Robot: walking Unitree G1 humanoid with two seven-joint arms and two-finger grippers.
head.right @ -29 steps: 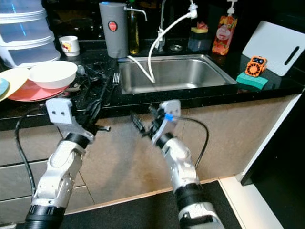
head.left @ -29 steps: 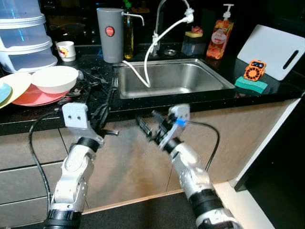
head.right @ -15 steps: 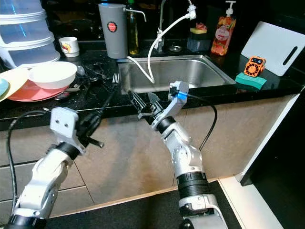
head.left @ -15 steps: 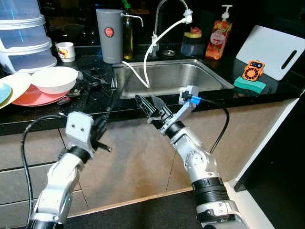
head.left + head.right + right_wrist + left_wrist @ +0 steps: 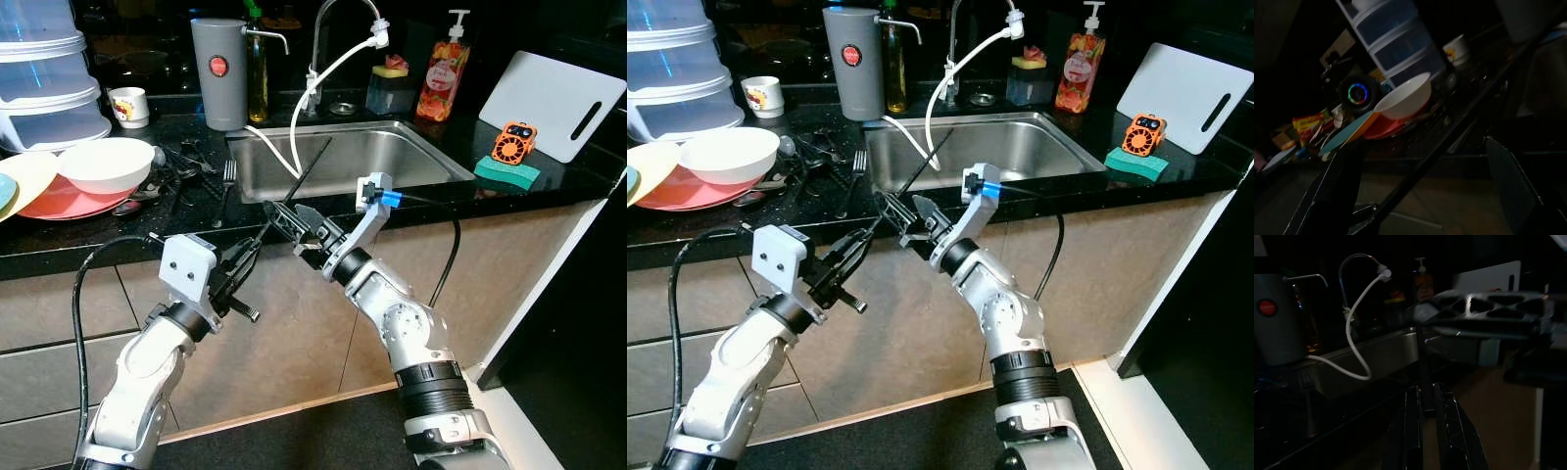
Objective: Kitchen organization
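My left gripper [image 5: 249,258] hangs in front of the counter edge, shut on the lower end of a thin black stick [image 5: 300,184]. The stick slants up and to the right, its tip over the sink. My right gripper [image 5: 294,219] is open just right of the left one, and its two fingers straddle the stick's lower half. In the left wrist view the stick [image 5: 1425,367] rises from between the shut fingers [image 5: 1413,426]. It crosses the gap between the right gripper's spread fingers [image 5: 1334,188] in the right wrist view.
On the black counter to the left lie a fork [image 5: 227,178] and other cutlery, a white bowl [image 5: 108,162] on a pink plate, stacked plastic containers [image 5: 49,78] and a mug [image 5: 129,105]. A grey canister [image 5: 219,73], a tap hose [image 5: 313,93], a soap bottle [image 5: 441,69] and a white cutting board [image 5: 549,103] stand behind and right.
My left gripper has swung right and tilted the stick toward the sink. The right gripper rose from below the counter edge and came up around the stick.
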